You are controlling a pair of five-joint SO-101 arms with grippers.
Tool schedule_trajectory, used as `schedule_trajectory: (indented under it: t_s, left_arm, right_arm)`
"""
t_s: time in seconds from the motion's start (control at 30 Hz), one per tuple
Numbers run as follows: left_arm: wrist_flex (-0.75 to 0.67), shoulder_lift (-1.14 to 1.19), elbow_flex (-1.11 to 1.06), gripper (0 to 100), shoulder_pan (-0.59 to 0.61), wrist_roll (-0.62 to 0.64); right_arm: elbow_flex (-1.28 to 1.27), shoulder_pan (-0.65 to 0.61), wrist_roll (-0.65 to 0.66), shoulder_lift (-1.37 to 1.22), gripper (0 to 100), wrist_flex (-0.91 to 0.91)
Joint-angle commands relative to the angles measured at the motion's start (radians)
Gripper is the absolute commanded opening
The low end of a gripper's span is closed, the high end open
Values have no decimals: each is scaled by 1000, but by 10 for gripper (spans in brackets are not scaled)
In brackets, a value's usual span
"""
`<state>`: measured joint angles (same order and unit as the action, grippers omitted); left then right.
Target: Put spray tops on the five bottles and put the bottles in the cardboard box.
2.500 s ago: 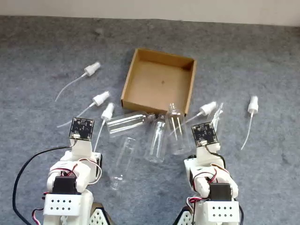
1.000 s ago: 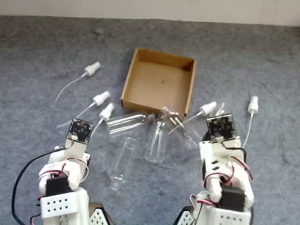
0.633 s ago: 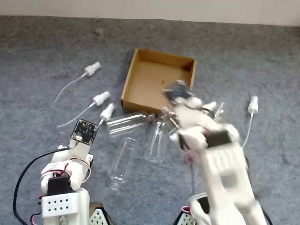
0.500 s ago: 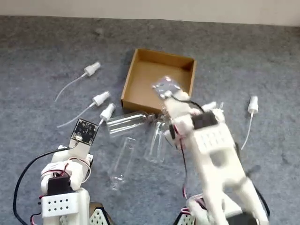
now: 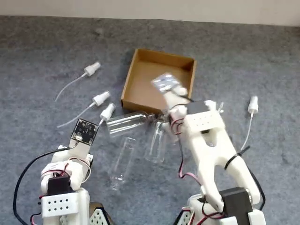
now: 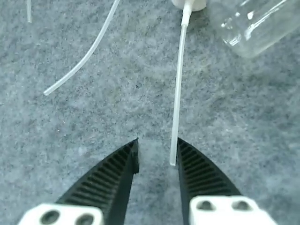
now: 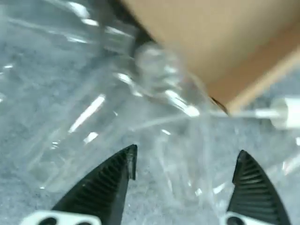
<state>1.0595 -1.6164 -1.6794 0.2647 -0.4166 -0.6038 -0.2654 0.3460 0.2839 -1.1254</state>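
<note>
The cardboard box (image 5: 140, 75) sits open at the middle back. Clear bottles lie in front of it without tops: one (image 5: 125, 123) sideways, one (image 5: 123, 157) nearer me, one (image 5: 157, 140) beside the right arm. My right gripper (image 7: 186, 157) is open wide, just above a bottle (image 7: 164, 93) whose neck lies against the box's near wall (image 7: 225, 42). My left gripper (image 6: 157, 152) is open low over the carpet. The thin tube of a spray top (image 6: 178, 93) ends beside one fingertip, and a bottle's end (image 6: 253, 23) lies just beyond.
Three white spray tops (image 5: 92, 69) (image 5: 101, 98) (image 5: 107, 111) lie left of the box, with long tubes trailing. Another spray top (image 5: 253, 104) lies far right, and one (image 7: 286, 112) rests near the box's corner. Grey carpet covers the table.
The right arm has unfolded and swung forward and left, over the bottles to the box's near wall. The left arm has turned slightly right. One bottle beside the right arm has shifted.
</note>
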Motion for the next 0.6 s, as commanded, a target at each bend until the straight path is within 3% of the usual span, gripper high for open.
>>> schedule_trajectory:
  t_s: [0.0,0.33,0.57]
  left_arm:
    - [3,-4,-24,89,-18,-9]
    - [3,-4,-24,88,-19,-9]
    - [3,-4,-24,88,-19,-9]
  right_arm:
    - [33,140,-58,70,289,-51]
    - [168,380,-121,35,289,-145]
    - [410,449,-167,-228,289,-153]
